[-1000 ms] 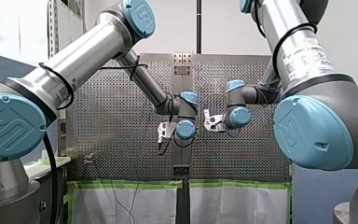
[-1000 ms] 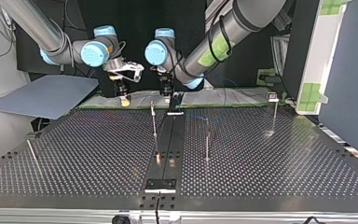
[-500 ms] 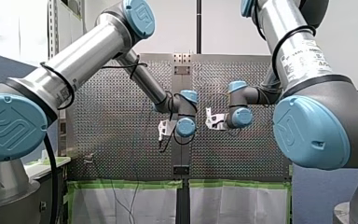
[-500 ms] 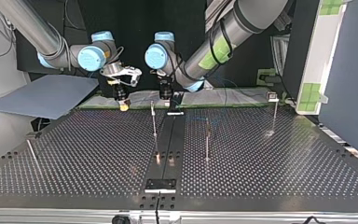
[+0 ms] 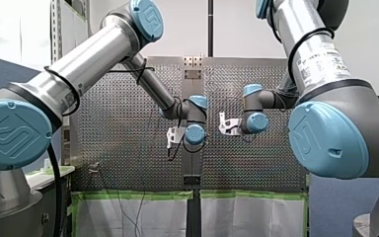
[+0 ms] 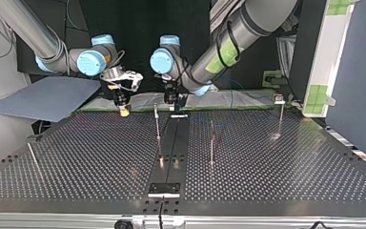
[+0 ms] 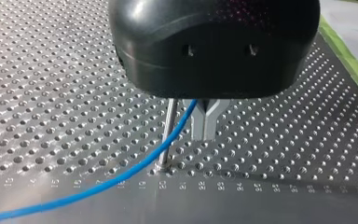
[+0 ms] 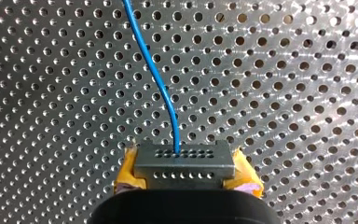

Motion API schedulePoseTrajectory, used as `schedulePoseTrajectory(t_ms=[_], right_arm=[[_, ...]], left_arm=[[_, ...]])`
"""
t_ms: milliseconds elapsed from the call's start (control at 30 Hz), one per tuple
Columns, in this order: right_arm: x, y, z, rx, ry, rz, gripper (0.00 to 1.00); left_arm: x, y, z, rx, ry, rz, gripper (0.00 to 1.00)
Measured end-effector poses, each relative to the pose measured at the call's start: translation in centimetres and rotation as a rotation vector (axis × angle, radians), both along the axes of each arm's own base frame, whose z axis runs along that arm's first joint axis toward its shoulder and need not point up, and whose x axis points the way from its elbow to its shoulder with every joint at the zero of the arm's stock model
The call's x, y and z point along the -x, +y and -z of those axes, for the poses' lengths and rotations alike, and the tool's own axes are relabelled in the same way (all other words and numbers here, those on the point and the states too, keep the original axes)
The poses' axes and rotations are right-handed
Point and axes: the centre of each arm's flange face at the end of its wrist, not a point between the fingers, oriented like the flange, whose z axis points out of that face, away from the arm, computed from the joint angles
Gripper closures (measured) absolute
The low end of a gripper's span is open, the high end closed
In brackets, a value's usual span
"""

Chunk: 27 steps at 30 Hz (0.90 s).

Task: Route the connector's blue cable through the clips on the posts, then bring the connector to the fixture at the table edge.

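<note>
- My right gripper (image 8: 184, 173) clamps the connector (image 8: 183, 160), a flat grey block with rows of pinholes, between yellow pads over the perforated metal bench (image 8: 284, 93).
- Its thin, glossy blue cable (image 8: 154, 65) passes a slim steel post (image 7: 168, 130) beside my left gripper (image 7: 206, 133), whose metal fingers are pressed together.
- Routing looks barely begun to me, and the connector has yet to reach the fixture.

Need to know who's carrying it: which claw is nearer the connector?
Right. My right claw grips the connector between its yellow pads. My left claw is apart from it, beside a thin post, the blue cable running past it.
</note>
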Motion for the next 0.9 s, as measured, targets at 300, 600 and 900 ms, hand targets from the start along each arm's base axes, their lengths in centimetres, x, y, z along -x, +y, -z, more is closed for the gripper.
schedulePoseTrajectory(t_ms=[300, 600, 900], right_arm=[[0.2, -0.2, 0.1, 0.0, 0.0, 0.005, 1.0], [0.3, -0.3, 0.2, -0.002, 0.002, 0.006, 1.0], [0.4, -0.8, 1.1, -0.009, 0.008, 0.014, 1.0]], left_arm=[[-2.0, 0.4, -1.3, 0.01, -0.003, -0.003, 1.0], [-2.0, 0.2, 0.6, 0.005, 0.034, 0.005, 1.0], [-3.1, 0.0, -0.1, 0.029, 0.019, 0.015, 1.0]])
